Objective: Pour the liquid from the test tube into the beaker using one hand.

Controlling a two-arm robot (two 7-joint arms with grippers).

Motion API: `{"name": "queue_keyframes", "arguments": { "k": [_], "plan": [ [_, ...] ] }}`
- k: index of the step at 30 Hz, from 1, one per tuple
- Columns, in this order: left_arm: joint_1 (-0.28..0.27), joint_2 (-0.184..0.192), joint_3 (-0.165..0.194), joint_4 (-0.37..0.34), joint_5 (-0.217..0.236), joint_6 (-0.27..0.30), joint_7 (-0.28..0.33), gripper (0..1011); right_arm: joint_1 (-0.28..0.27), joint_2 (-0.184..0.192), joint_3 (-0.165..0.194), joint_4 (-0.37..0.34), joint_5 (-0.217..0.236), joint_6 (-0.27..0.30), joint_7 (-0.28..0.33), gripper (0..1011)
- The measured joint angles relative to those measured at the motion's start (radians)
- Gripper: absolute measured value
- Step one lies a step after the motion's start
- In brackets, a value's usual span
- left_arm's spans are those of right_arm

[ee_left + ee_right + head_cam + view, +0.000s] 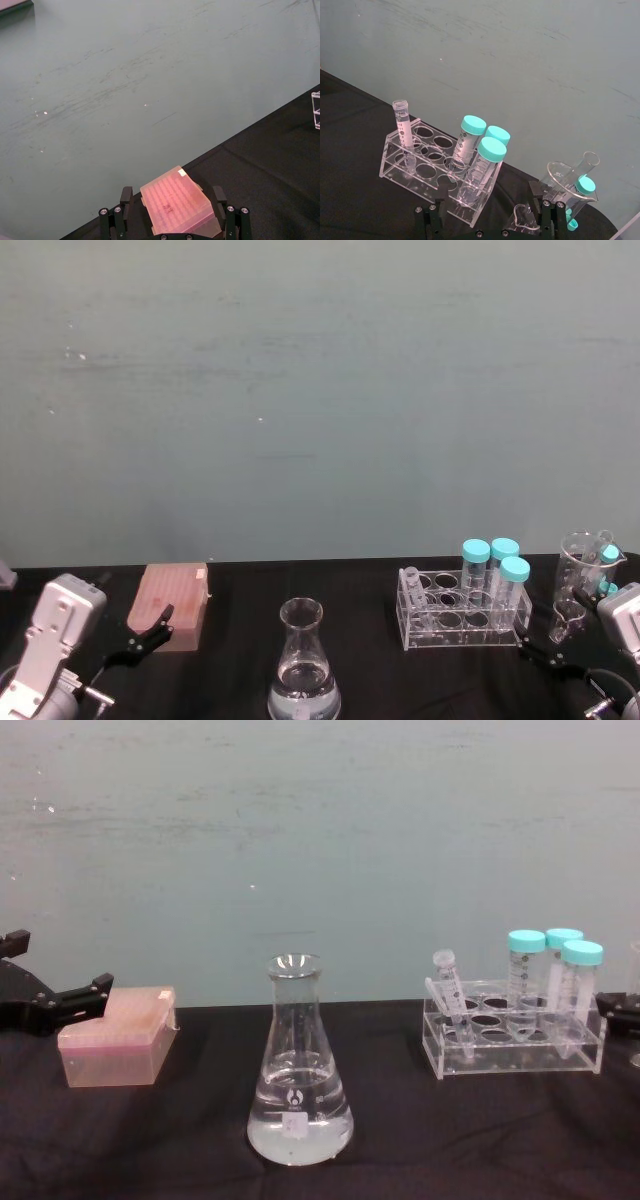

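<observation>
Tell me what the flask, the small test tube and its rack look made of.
The flask looks like glass: clear, glossy, thick rolled rim. The test tube is probably plastic: slightly cloudy, printed graduations. The rack seems acrylic: clear flat sheets, bright edges.

Low left gripper [148, 632] gapes; right gripper [545, 653] likewise.
</observation>
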Motion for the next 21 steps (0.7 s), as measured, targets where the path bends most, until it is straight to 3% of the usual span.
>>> {"name": "queue_keyframes", "arguments": {
  "k": [21],
  "plan": [
    [0.0,0.0,0.0,0.0,0.0,0.0,0.0,1000,0.0,0.0,0.0,0.0,0.0,0.0,0.0,1003]
  ]
}}
